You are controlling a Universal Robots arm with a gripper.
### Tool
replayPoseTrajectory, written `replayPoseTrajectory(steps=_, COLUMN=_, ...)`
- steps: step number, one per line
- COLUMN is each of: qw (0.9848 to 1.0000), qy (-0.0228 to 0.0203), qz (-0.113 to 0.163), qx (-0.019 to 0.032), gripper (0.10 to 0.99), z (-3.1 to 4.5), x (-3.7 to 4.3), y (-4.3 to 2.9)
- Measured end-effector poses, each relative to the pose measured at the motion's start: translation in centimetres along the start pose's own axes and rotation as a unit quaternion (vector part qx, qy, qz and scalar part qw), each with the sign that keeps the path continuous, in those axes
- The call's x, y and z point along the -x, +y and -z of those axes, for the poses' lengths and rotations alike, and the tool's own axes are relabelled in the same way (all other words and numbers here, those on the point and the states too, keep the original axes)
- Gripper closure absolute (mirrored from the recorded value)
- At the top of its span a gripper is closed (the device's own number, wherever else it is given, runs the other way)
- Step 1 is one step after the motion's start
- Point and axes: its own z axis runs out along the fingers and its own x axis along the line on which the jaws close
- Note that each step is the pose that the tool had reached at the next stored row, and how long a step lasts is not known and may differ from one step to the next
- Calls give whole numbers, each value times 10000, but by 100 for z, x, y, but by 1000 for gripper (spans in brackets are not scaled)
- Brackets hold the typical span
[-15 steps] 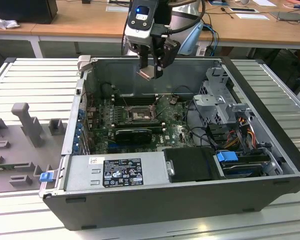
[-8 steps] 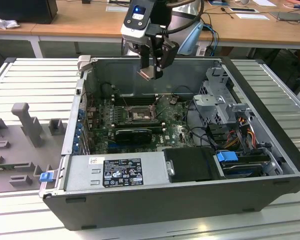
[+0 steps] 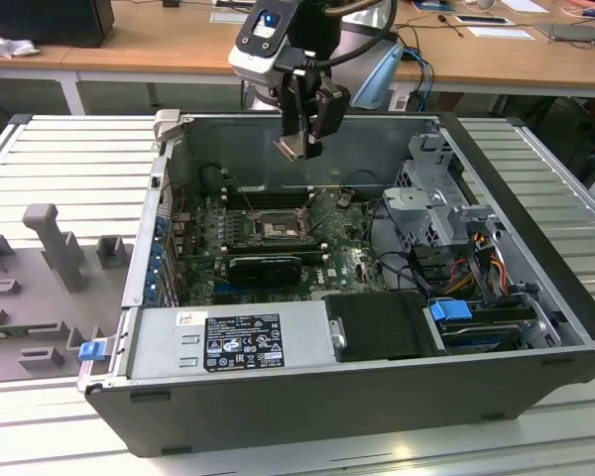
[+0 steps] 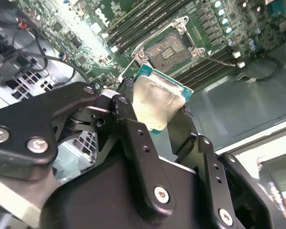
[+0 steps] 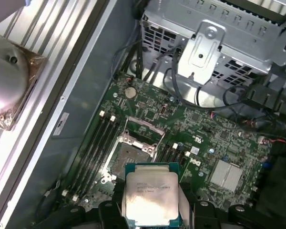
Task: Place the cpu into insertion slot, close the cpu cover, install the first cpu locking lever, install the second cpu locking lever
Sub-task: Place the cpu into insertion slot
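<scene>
So my gripper (image 3: 299,147) is clamped on the cpu (image 4: 157,102), fingers (image 4: 128,125) pinching two opposite edges with the silvery top facing the wrist cameras. The chip hangs high over the open computer case (image 3: 377,397), well apart from the green board (image 5: 205,138). In the first wrist view the insertion slot (image 5: 132,153) sits just past the chip's edge rather than under it, so I'd say I'm close to lined up but not centred. The cpu cover (image 5: 144,132) looks flipped up along one side of the socket, though I can't swear to it from here. My take on doing this bit right: get the chip square to the socket rim while I'm up high and match the corner marks. Then come straight down slow with no sideways drift, because the contacts in that dark recess probably bend if you breathe on them. Keep it flat, don't press, let it settle in on its own. And mind the fingers near the memory slots (image 5: 93,143) right beside the socket.
</scene>
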Motion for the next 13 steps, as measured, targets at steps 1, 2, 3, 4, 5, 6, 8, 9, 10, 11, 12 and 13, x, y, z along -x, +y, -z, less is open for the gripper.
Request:
replayPoseTrajectory(steps=1, qw=10000, qy=-6, qz=-71, qx=1, gripper=561, z=-1, x=0, y=0)
replayPoseTrajectory(steps=2, qw=9997, qy=-21, qz=-241, qx=4, gripper=561, z=-3, x=0, y=0)
replayPoseTrajectory(steps=3, qw=9994, qy=-31, qz=-350, qx=7, gripper=561, z=-4, x=0, y=0)
replayPoseTrajectory(steps=4, qw=9992, qy=-36, qz=-408, qx=8, gripper=561, z=-5, x=0, y=0)
replayPoseTrajectory(steps=5, qw=9988, qy=-43, qz=-484, qx=9, gripper=561, z=-6, x=0, y=0)
replayPoseTrajectory(steps=6, qw=9984, qy=-50, qz=-559, qx=11, gripper=561, z=-7, x=0, y=0)
replayPoseTrajectory(steps=8, qw=9972, qy=-65, qz=-740, qx=14, gripper=561, z=-11, x=0, y=-1)
replayPoseTrajectory(steps=9, qw=9968, qy=-71, qz=-802, qx=15, gripper=561, z=-12, x=0, y=-1)
replayPoseTrajectory(steps=10, qw=9962, qy=-77, qz=-867, qx=16, gripper=561, z=-14, x=0, y=-1)
replayPoseTrajectory(steps=11, qw=9955, qy=-84, qz=-941, qx=18, gripper=561, z=-15, x=0, y=-1)
replayPoseTrajectory(steps=12, qw=9950, qy=-89, qz=-998, qx=18, gripper=561, z=-16, x=0, y=-1)
replayPoseTrajectory(steps=13, qw=9943, qy=-94, qz=-1063, qx=20, gripper=561, z=-17, x=0, y=-1)
